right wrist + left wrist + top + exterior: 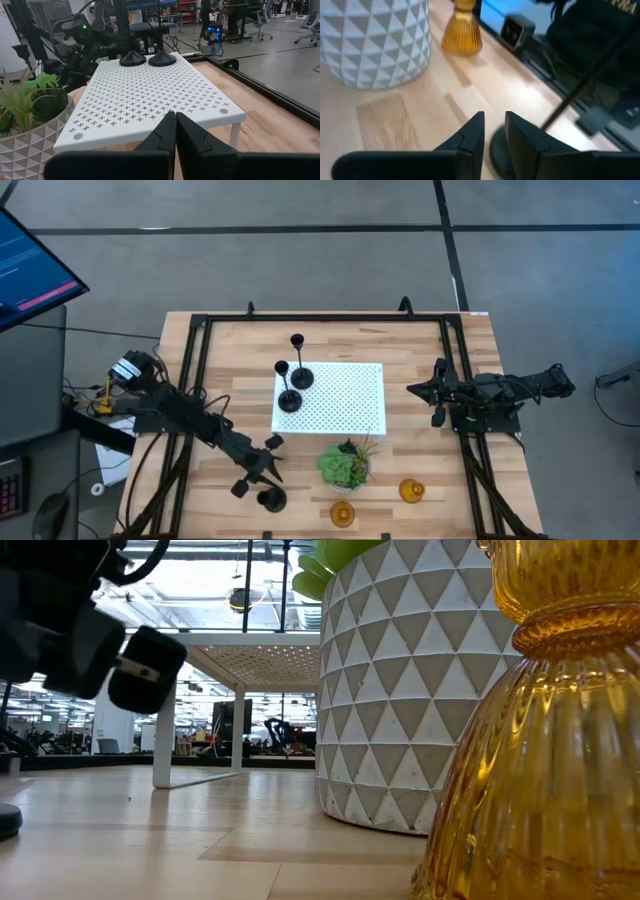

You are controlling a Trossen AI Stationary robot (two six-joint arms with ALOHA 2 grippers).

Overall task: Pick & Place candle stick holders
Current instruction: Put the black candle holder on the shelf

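Observation:
One black candle stick holder (272,500) stands on its round base (494,151) near the table's front edge, left of centre. My left gripper (494,116) hovers well above that base, its fingers a narrow gap apart with bare wood showing between them. The holder's thin stem (590,75) rises past the outer side of one finger. Two more black holders (300,377) (289,400) stand on the left part of a white perforated stand (345,400). Two amber holders (342,513) (411,491) stand near the front edge. My right gripper (175,125) waits shut at the table's right side. My left gripper has nothing between its fingers. One finger (525,140) covers part of the black holder's base and the foot of its stem, so I cannot tell whether it touches the holder. The base (5,820) lies flat on the table.
A green plant in a white faceted pot (347,465) stands between the stand and the amber holders, close to my left gripper. A black frame (200,330) rims the table. The low camera looks past one amber holder (540,740) and the pot (390,690).

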